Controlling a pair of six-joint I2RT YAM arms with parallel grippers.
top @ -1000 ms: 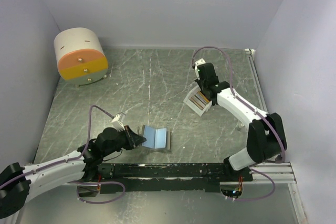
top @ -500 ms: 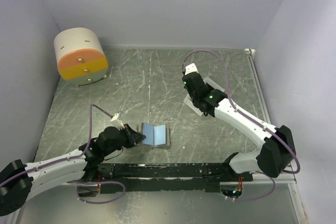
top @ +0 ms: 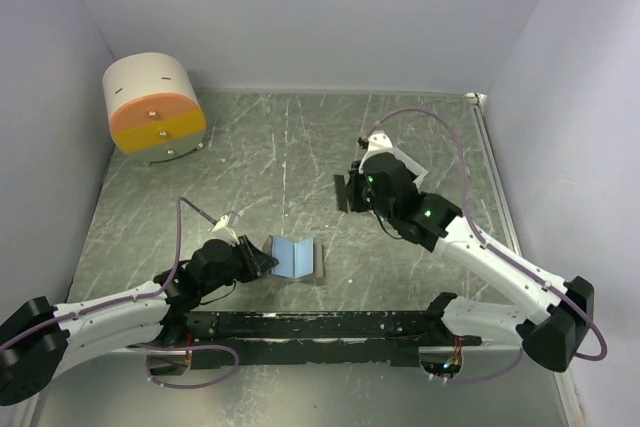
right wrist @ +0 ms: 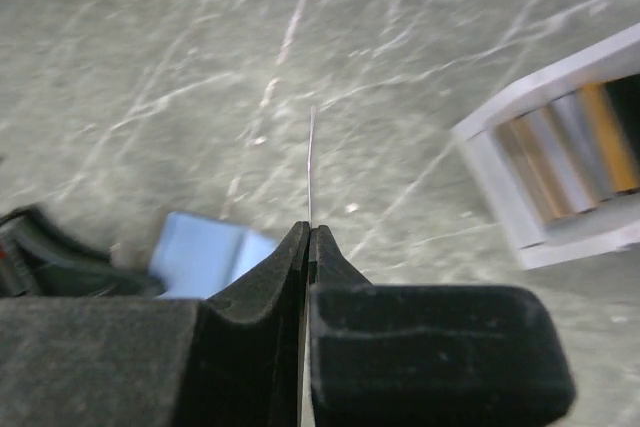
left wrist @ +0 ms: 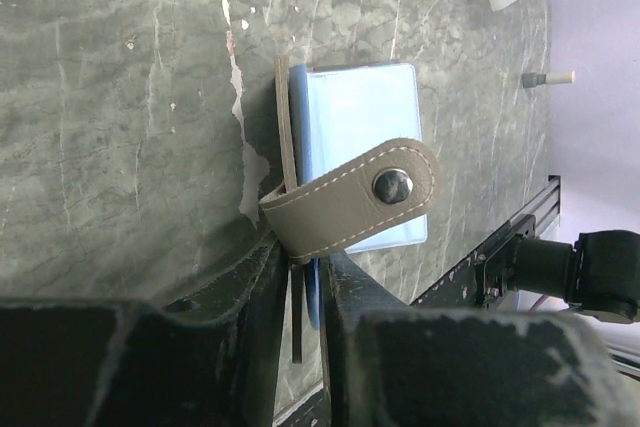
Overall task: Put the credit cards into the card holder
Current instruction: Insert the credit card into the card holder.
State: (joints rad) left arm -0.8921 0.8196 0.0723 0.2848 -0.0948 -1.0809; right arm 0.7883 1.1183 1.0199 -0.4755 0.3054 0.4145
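Right arm (top: 480, 252) outstretched, jaws pinched.

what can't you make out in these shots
credit card face: right wrist sees it edge-on; top view too small.
cards in white tray: blurred, cut by right wrist frame edge; right arm covers them from above.
left gripper on card holder: pinching or loose, unclear in left wrist view.

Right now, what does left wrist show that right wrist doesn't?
Left wrist only: the snap tab of the card holder, and the left tool straddling the holder's edge. Right wrist only: a credit card, edge-on, pinched in the right tool; more cards slotted in the white tray. Both: the card holder's light blue inside, on the table.
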